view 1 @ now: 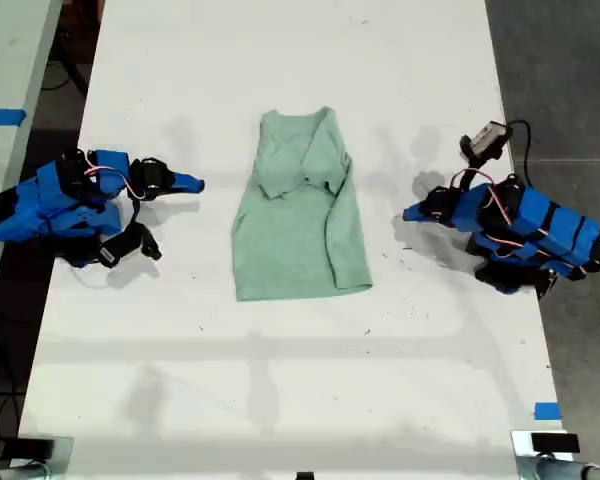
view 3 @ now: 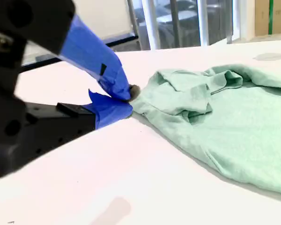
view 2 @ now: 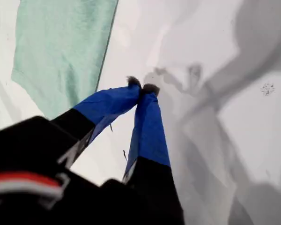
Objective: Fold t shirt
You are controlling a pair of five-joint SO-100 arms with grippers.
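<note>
Right now the t shirt (view 1: 295, 240) lies flat at the middle of the exterior view on the white table (view 1: 280, 400). Its hem is toward the lower edge of the frame and its collar toward the top. Both sleeves are folded in across the chest, and one long edge is turned over along the exterior view's right side of the body.

My first gripper (view 1: 408, 213) rests low at the exterior view's right, pointing at the shirt but apart from it. Its wrist camera shows the blue fingers (view 2: 147, 122) pressed together at the tips (view 2: 141, 87), holding nothing, with the mint fabric (view 2: 61, 47) just beyond them.

My second gripper (view 1: 198, 184) lies at the exterior view's left, level with the folded sleeves and also clear of the cloth. In its wrist camera the jaws are pinched together (view 3: 129, 101) with nothing between them, and the bunched sleeve of the shirt (view 3: 234, 136) is just past the tips.
</note>
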